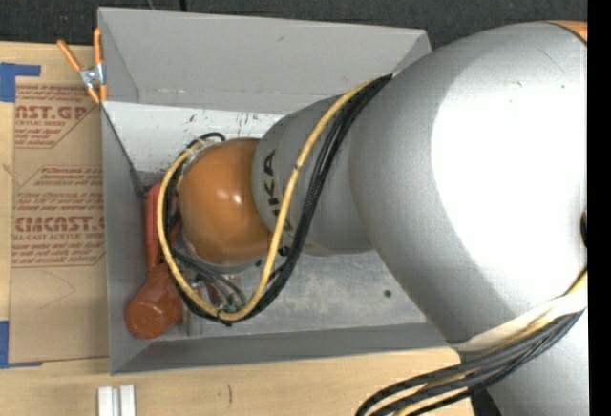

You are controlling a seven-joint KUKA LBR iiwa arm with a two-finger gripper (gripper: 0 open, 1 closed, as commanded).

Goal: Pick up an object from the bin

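Since my wrist's orange cover [218, 204] sits over my gripper, I cannot tell how wide it stands or whether it has hold of anything. Just beside the cover, along the left wall of the bin [258, 56], lies a red-orange stick with a round bulb [153, 307]. It looks to me like light, stiff, smooth plastic. I judge the thin shaft a surer hold than the bulb.
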